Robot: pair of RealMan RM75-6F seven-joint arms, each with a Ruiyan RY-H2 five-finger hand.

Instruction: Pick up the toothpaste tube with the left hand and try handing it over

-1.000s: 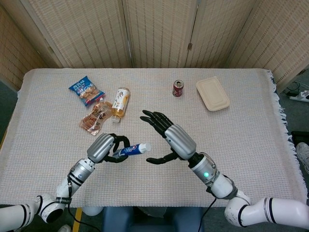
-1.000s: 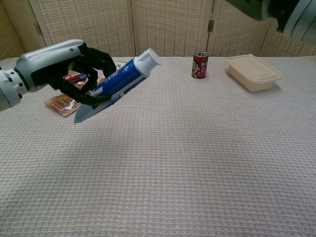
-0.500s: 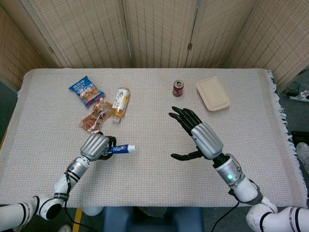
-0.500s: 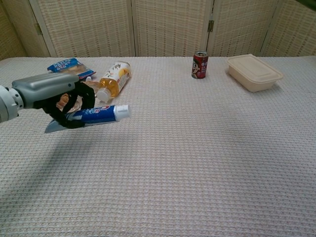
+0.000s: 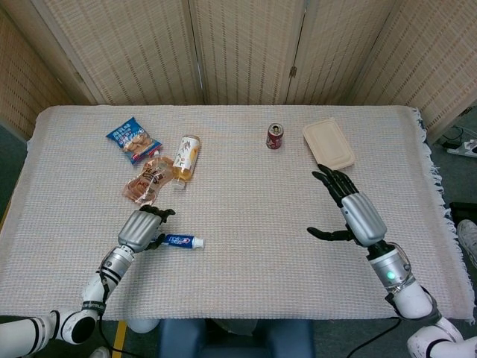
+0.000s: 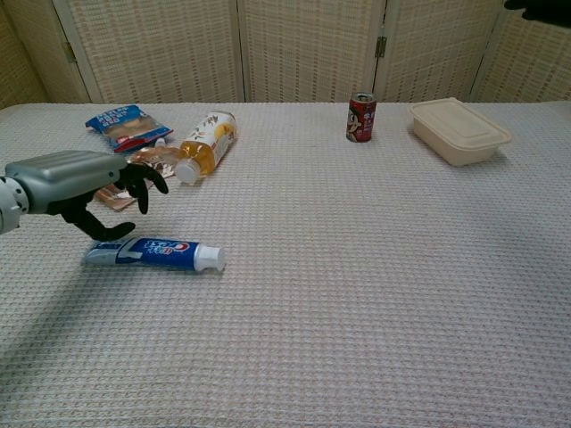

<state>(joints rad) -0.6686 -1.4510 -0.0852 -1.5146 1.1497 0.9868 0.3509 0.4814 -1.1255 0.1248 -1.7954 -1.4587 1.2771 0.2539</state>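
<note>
Toothpaste tube [image 6: 153, 254] flat on the woven tablecloth [image 5: 246, 276] near the front left, white cap pointing toward the table's middle, free of any grip. Left hand [image 6: 85, 183] poised just above the tube's tail end, fingers loosely parted and empty; right hand [image 5: 350, 212] raised well off to the right, fingers spread, grasping nothing. Farther back: blue snack bag [image 5: 133, 139], brown snack packet [image 5: 147, 182], tea bottle [image 5: 186, 156] on its side, red can [image 5: 274, 136], lidded beige container [image 5: 328, 145].
</note>
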